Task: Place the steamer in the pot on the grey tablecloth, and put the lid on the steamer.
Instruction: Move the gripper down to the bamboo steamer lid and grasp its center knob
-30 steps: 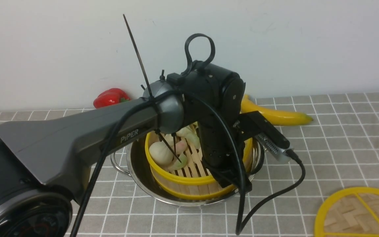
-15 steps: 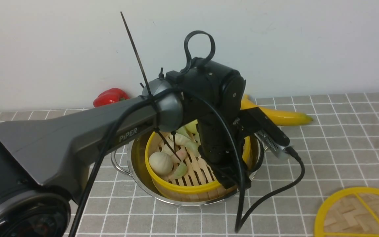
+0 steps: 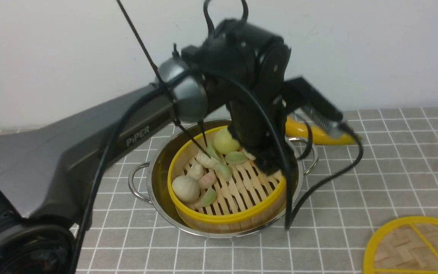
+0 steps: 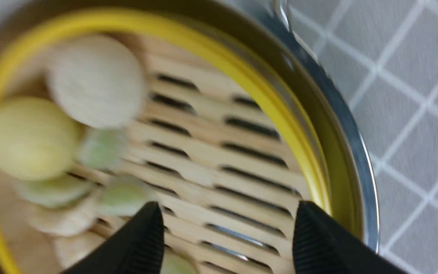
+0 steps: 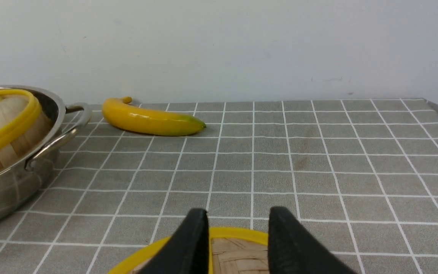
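The steamer, a bamboo basket with a yellow rim, sits inside the steel pot on the grey tablecloth. Buns and dumplings lie on its slatted floor. My left gripper hangs open just above that floor, near the side by the pot's rim, holding nothing. In the front view its wrist hides the jaws. The lid, a woven disc with yellow spokes, lies flat at the near right. My right gripper is part open well above the table, short of the lid's far rim.
A yellow banana lies behind the pot near the white wall, also seen as the banana in the right wrist view. The pot's wire handle sticks out toward the lid. The left arm's cable dangles beside the pot.
The left gripper opened and let go of the steamer, which settled level into the pot. The left wrist then rose and moved back. The lid stayed put.
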{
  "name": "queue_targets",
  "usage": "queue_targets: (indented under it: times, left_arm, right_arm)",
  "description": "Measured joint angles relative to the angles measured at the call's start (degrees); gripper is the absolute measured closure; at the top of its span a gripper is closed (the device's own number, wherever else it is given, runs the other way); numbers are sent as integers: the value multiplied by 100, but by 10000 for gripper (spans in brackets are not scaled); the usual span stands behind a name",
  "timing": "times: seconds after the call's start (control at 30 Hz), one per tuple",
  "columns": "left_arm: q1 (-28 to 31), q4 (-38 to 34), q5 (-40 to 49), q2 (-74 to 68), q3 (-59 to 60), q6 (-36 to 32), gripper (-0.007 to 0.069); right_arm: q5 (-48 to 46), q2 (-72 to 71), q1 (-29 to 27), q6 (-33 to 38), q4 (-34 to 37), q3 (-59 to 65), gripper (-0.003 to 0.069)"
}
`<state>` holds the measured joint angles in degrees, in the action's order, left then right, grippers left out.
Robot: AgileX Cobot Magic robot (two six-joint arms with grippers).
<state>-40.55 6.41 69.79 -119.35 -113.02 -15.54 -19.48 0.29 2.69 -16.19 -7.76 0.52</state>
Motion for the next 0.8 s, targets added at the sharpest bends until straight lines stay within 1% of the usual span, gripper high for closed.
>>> queue_targets:
  times: [0.2,0.33,0.5,0.63,0.8]
  left_arm:
    - [0,14,16,340,-801,424,229]
    - [0,14,21,719,-949,890,287]
    - [0,9,27,1034,-998,1319,359]
    - [0,10,35,1158,-1005,1407,419]
    - [0,15,61,1158,-1005,1435,455]
  right_arm:
    - [0,0,0,0,0,0,417]
    - [0,0,0,0,0,0,417]
    - [0,0,0,0,0,0,417]
    - [0,0,0,0,0,0,417]
    - [0,0,0,0,0,0,417]
